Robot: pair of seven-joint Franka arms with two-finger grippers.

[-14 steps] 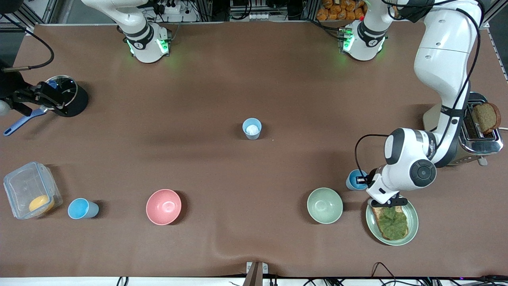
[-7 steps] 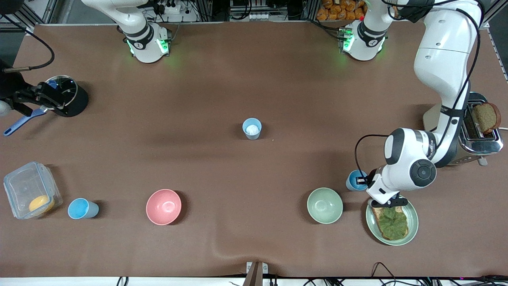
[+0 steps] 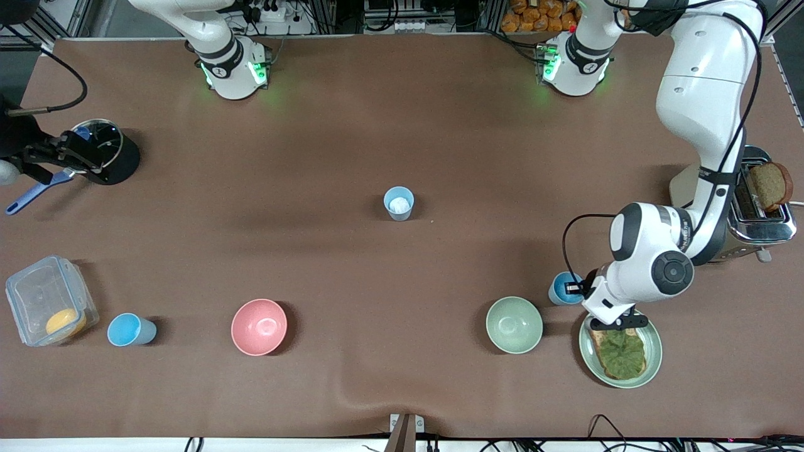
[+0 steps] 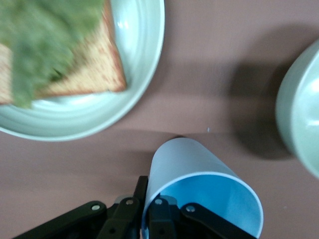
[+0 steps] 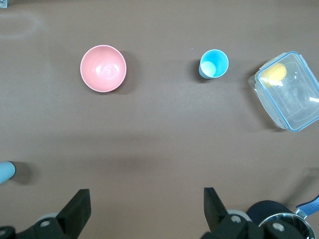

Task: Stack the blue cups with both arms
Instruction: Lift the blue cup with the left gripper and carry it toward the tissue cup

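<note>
Nothing stacked yet: left hand (image 4: 149, 219) clamped on one blue cup (image 4: 199, 194) beside the plate (image 4: 144, 74), right hand (image 5: 144, 209) wide and waiting, two other cups (image 3: 399, 203) (image 3: 127, 330) standing apart on the tabletop (image 3: 402, 125).

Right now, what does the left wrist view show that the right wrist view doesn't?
Only the left wrist view shows the left end effector shut on a blue cup, the plate with toast, and the green bowl. Only the right wrist view shows the open right end effector, pink bowl, another blue cup and clear container. Both share the brown table.
</note>
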